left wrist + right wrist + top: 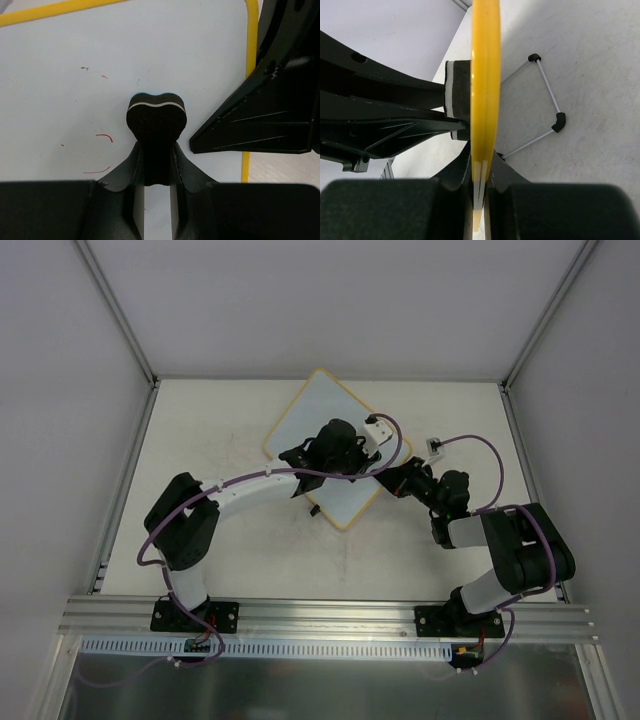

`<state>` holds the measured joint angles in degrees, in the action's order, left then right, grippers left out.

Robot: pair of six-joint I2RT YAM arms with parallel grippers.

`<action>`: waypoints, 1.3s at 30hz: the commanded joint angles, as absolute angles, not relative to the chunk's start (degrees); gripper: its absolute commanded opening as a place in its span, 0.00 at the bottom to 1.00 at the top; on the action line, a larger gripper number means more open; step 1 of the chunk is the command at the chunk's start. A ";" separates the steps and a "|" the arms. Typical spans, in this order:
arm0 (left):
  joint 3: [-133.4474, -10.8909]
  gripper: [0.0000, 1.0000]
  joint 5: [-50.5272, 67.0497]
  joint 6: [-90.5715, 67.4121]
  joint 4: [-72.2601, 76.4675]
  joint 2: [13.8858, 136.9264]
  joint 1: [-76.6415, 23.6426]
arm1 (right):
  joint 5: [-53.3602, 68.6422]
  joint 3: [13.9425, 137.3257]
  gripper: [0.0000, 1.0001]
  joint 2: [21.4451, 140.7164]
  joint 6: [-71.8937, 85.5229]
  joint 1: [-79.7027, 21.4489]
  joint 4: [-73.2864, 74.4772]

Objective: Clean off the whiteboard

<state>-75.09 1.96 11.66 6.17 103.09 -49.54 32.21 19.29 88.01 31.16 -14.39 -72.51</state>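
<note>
The left gripper (156, 157) is squeezing a black eraser (156, 117) between its 2 fingers and pressing it down on the whiteboard (65, 55). The board's face is lying right under the eraser. A few thin red marks (104, 136) are sitting just beside the eraser, on the side away from the right gripper (480, 162), so I think the next wipe is going that way. The right gripper is pinching the board's yellow rim (486, 75) on the edge nearest its own arm. The board is lying mid-table (230, 540), turned like a diamond, pale and mostly clean.
</note>
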 commanded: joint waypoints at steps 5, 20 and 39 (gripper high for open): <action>-75.15 0.00 4.38 1.77 4.48 107.75 -44.31 | 44.12 21.09 0.00 87.71 23.20 -17.40 -83.14; -69.26 0.01 2.37 -15.99 4.39 107.40 -27.00 | 44.30 21.09 0.00 87.54 23.47 -17.40 -83.41; -64.25 0.00 12.22 -17.24 10.01 107.67 -21.70 | 44.30 21.53 0.00 87.80 23.82 -17.40 -83.41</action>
